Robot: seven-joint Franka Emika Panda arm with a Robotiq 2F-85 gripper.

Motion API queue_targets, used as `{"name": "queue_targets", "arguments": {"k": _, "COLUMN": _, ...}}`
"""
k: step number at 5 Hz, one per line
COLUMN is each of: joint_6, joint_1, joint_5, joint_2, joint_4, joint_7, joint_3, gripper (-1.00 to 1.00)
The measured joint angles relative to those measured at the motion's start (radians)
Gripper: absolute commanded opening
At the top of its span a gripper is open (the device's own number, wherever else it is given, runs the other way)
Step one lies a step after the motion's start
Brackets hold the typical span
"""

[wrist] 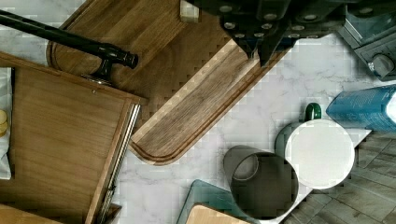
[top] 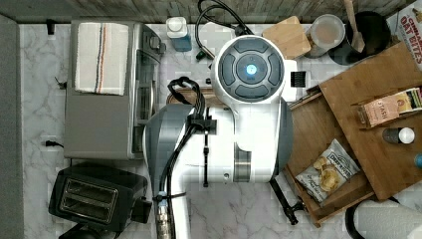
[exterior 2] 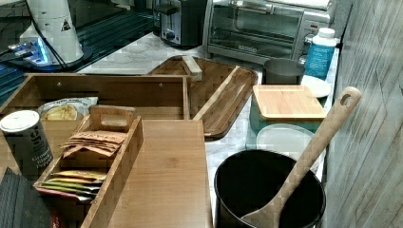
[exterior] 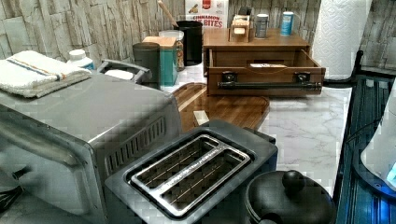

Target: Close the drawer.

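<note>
Wooden and pulled out, the drawer (exterior: 264, 74) sits beside the dark tray (wrist: 196, 112) (a chip bag (top: 327, 171) lies inside it); the gripper (wrist: 258, 52) hangs above the tray's edge, fingertips nearly together.

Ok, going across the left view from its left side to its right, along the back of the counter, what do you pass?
Folded towel → white-capped bottle → dark grey cup → black pot with wooden spoon → open drawer → paper towel roll.

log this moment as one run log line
task: close drawer | drawer: open, chip bag inside | gripper: shut, above tray, off handle
</note>
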Motion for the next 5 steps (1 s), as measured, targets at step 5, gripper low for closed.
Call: {"name": "queue_targets", "arguments": {"k": 5, "joint_6": 0.086, "joint_1": 0.0, "joint_5": -0.007, "joint_2": 0.019, "joint_4": -0.099, "joint_7": -0.372, "joint_3": 0.002, "gripper": -1.0}}
